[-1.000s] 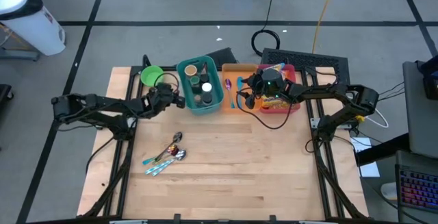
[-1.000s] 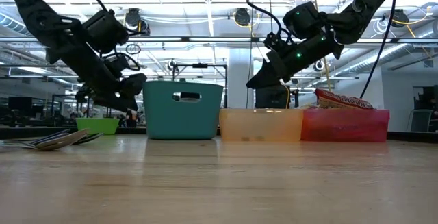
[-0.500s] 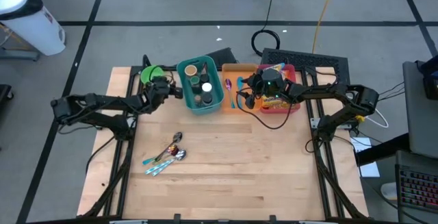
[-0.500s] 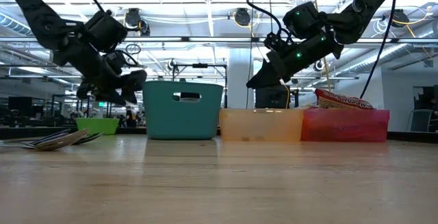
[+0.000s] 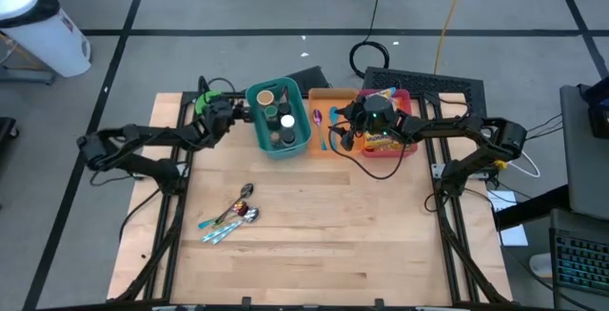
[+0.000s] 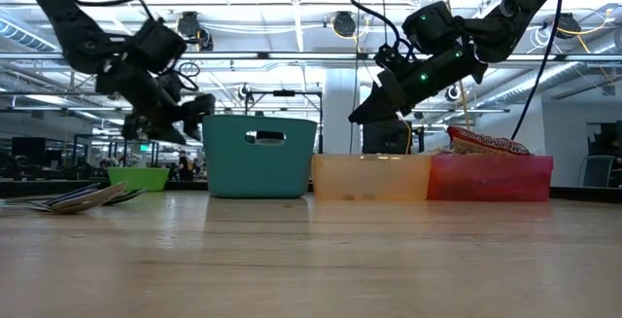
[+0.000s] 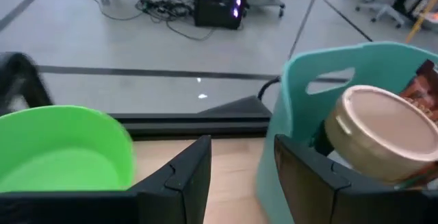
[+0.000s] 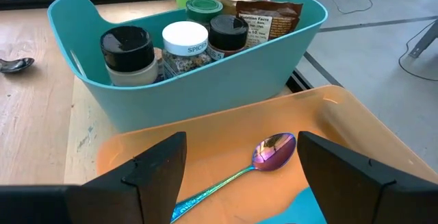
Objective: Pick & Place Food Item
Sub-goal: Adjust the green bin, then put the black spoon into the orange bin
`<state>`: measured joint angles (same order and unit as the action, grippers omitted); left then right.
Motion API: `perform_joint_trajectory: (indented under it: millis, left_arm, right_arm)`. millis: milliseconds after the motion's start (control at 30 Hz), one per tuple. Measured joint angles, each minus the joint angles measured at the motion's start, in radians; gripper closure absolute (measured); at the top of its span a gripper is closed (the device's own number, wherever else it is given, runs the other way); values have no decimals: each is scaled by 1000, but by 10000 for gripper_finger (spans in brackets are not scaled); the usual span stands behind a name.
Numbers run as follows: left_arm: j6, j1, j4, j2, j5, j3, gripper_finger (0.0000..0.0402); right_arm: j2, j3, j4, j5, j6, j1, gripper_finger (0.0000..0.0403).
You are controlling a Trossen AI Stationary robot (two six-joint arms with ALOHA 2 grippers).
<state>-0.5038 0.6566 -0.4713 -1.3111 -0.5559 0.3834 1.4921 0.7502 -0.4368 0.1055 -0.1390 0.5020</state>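
Left gripper [image 5: 221,113], fingers spread and empty, poised at nine o'clock of the teal plastic tub [image 5: 278,119], beside the green bowl [image 5: 205,103]. Best squared over the tan-lidded food cup [image 7: 375,133] at the tub's twelve o'clock corner before descending; right gripper [image 5: 349,124], also spread, waiting above the orange tray [image 8: 226,155].

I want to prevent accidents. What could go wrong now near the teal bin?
The open left gripper hangs between the green bowl and the teal bin; moving sideways, it may knock either. The open right gripper waits over the orange tray; lowering could hit the iridescent spoon.
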Motion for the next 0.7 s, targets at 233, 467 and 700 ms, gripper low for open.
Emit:
perform_joint_trajectory:
  millis: [233,467,700]
  left_arm:
    - [60,24,0,-151,51,106,236]
    - [186,24,-2,-178,60,193,236]
    - [259,18,185,-45,225,260,236]
  right_arm:
    - [0,0,0,0,7,0,133]
    - [0,0,0,0,6,0,133]
    - [0,0,2,0,5,0,133]
